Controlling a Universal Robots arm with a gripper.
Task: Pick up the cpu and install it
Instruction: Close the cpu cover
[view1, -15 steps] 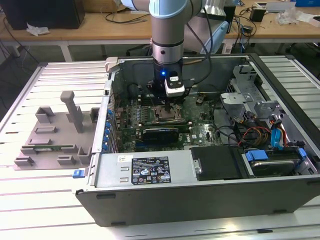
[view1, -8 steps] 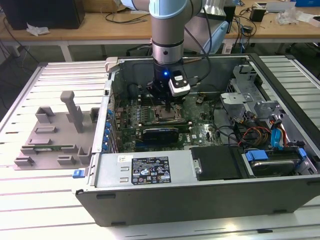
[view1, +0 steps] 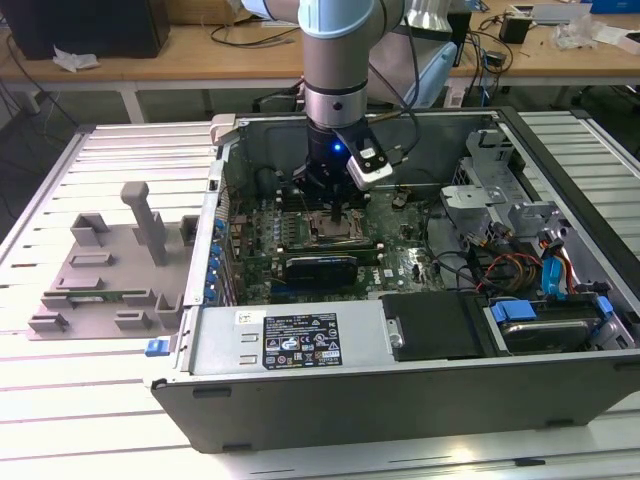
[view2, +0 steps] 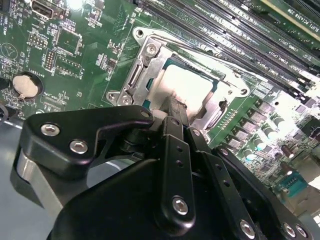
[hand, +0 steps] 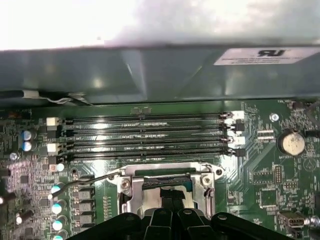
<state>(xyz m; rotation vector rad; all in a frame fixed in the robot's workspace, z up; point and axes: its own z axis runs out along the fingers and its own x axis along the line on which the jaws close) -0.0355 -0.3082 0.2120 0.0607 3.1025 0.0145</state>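
Because the cpu (view2: 192, 85) is light, stiff, slick and fragile underneath, 2 opposite edges are likely the safest hold. It lies flat in the socket (view2: 142, 70), shiny face up; square, with no long axis. The gripper (view2: 172, 104) sits at its edge; closed, holding nothing.

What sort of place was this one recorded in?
Probably a robotics or electronics lab: an open computer case sits on a slatted metal table, a robot arm reaches into it, and a wooden workbench with cables stands behind.
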